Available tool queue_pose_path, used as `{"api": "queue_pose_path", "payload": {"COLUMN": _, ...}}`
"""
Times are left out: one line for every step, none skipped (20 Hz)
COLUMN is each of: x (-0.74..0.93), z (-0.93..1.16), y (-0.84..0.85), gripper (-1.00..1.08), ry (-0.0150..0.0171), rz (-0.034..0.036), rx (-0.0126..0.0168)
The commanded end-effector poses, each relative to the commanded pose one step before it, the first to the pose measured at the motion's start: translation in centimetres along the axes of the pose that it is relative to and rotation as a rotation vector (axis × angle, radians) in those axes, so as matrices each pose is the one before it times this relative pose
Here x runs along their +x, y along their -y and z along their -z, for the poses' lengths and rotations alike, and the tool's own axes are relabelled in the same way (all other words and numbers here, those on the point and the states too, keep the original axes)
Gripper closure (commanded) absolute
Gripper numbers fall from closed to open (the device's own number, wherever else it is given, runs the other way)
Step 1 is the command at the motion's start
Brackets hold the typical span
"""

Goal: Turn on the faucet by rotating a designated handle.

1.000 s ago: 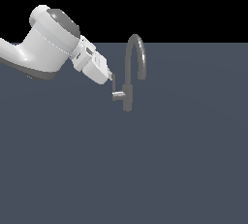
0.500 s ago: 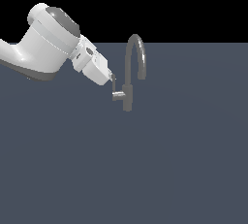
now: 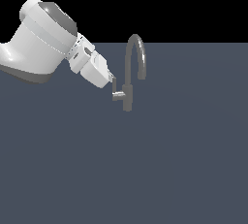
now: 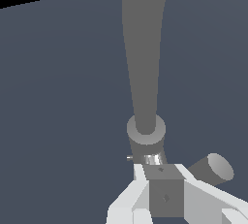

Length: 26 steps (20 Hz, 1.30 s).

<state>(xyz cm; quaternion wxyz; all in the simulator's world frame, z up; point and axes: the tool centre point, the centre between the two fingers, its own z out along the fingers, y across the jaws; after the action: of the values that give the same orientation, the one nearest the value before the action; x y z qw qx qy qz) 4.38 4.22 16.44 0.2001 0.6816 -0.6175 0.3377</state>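
Note:
The faucet (image 3: 129,80) is a slim grey gooseneck standing on the dark floor, its arched spout (image 4: 144,48) rising tall in the wrist view. The handle (image 3: 116,92) is a short stub on the side of the body toward the exterior view's left, with a thin rod going up from it. My gripper (image 3: 111,78) comes down from the exterior view's left and its tips sit at the top of that rod. In the wrist view the fingers (image 4: 141,182) stand apart, on either side of a grey block, right at the shiny rod (image 4: 152,159). A grey cylinder end (image 4: 216,167) shows beside them.
The bulky white-and-grey arm (image 3: 41,41) fills the upper part of the exterior view's left. A flat dark grey floor (image 3: 169,169) stretches all around the faucet, with black background behind it.
Almost nothing differs: the arm's upper body has crept slightly upward, while the gripper tips, handle and faucet stay in the same place.

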Motion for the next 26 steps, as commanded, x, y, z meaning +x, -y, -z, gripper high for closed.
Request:
{"api": "queue_pose_path", "payload": {"x": 0.712, "z": 0.13, "y": -0.634, "gripper": 1.08, "ry": -0.00151, "rz": -0.00729, "rx": -0.00723}}
{"api": "queue_pose_path", "payload": {"x": -0.668, "z": -0.171, "y": 0.52, "gripper": 1.08, "ry": 0.00301, "rz": 0.00813, "rx": 0.00537}}
{"api": "queue_pose_path", "payload": {"x": -0.008, "z": -0.065, "y": -0.325, "gripper": 1.08, "ry": -0.00023, "rz": -0.00056, "rx": -0.00034}}
{"api": "queue_pose_path", "payload": {"x": -0.008, "z": -0.065, "y": -0.327, "gripper": 1.08, "ry": -0.00023, "rz": -0.00056, "rx": -0.00034}}
{"api": "queue_pose_path", "payload": {"x": -0.042, "z": -0.046, "y": -0.324, "gripper": 1.08, "ry": 0.0, "rz": 0.0, "rx": 0.0}}
{"api": "queue_pose_path", "payload": {"x": 0.005, "z": -0.073, "y": -0.332, "gripper": 1.08, "ry": -0.00031, "rz": -0.00079, "rx": -0.00049}}
{"api": "queue_pose_path", "payload": {"x": -0.009, "z": -0.066, "y": -0.331, "gripper": 1.08, "ry": -0.00022, "rz": -0.00056, "rx": -0.00034}}
{"api": "queue_pose_path", "payload": {"x": -0.009, "z": -0.066, "y": -0.333, "gripper": 1.08, "ry": -0.00022, "rz": -0.00056, "rx": -0.00035}}
{"api": "queue_pose_path", "payload": {"x": -0.01, "z": -0.066, "y": -0.334, "gripper": 1.08, "ry": -0.00021, "rz": -0.00056, "rx": -0.00035}}
{"api": "queue_pose_path", "payload": {"x": -0.043, "z": -0.047, "y": -0.331, "gripper": 1.08, "ry": 0.0, "rz": 0.0, "rx": 0.0}}
{"api": "queue_pose_path", "payload": {"x": 0.003, "z": -0.074, "y": -0.339, "gripper": 1.08, "ry": -0.00029, "rz": -0.00079, "rx": -0.00049}}
{"api": "queue_pose_path", "payload": {"x": -0.011, "z": -0.067, "y": -0.338, "gripper": 1.08, "ry": -0.0002, "rz": -0.00056, "rx": -0.00035}}
{"api": "queue_pose_path", "payload": {"x": -0.011, "z": -0.067, "y": -0.339, "gripper": 1.08, "ry": -0.0002, "rz": -0.00056, "rx": -0.00035}}
{"api": "queue_pose_path", "payload": {"x": -0.012, "z": -0.067, "y": -0.34, "gripper": 1.08, "ry": -0.00019, "rz": -0.00056, "rx": -0.00036}}
{"api": "queue_pose_path", "payload": {"x": -0.045, "z": -0.048, "y": -0.337, "gripper": 1.08, "ry": 0.0, "rz": 0.0, "rx": 0.0}}
{"api": "queue_pose_path", "payload": {"x": 0.0, "z": -0.076, "y": -0.345, "gripper": 1.08, "ry": -0.00024, "rz": -0.0008, "rx": -0.00051}}
{"api": "queue_pose_path", "payload": {"x": -0.014, "z": -0.068, "y": -0.344, "gripper": 1.08, "ry": -0.00016, "rz": -0.00056, "rx": -0.00037}}
{"api": "queue_pose_path", "payload": {"x": -0.015, "z": -0.069, "y": -0.345, "gripper": 1.08, "ry": -0.00013, "rz": -0.00057, "rx": -0.00037}}
{"api": "queue_pose_path", "payload": {"x": 0.0, "z": 0.0, "y": 0.0, "gripper": 1.08, "ry": 0.0, "rz": 0.0, "rx": 0.0}}
{"api": "queue_pose_path", "payload": {"x": -0.32, "z": 1.137, "y": 1.089, "gripper": 1.08, "ry": 0.00408, "rz": 0.00518, "rx": 0.02622}}
{"api": "queue_pose_path", "payload": {"x": -0.222, "z": -0.353, "y": -0.336, "gripper": 1.08, "ry": -0.0004, "rz": -0.00048, "rx": -0.0022}}
{"api": "queue_pose_path", "payload": {"x": -0.223, "z": -0.354, "y": -0.337, "gripper": 1.08, "ry": -0.0004, "rz": -0.00048, "rx": -0.0022}}
{"api": "queue_pose_path", "payload": {"x": -0.225, "z": -0.349, "y": -0.337, "gripper": 1.08, "ry": -0.00037, "rz": -0.00045, "rx": -0.0021}}
{"api": "queue_pose_path", "payload": {"x": -0.225, "z": -0.355, "y": -0.338, "gripper": 1.08, "ry": -0.00038, "rz": -0.00047, "rx": -0.00221}}
{"api": "queue_pose_path", "payload": {"x": -0.226, "z": -0.356, "y": -0.338, "gripper": 1.08, "ry": -0.00038, "rz": -0.00047, "rx": -0.00221}}
{"api": "queue_pose_path", "payload": {"x": -0.227, "z": -0.356, "y": -0.339, "gripper": 1.08, "ry": -0.00037, "rz": -0.00047, "rx": -0.00221}}
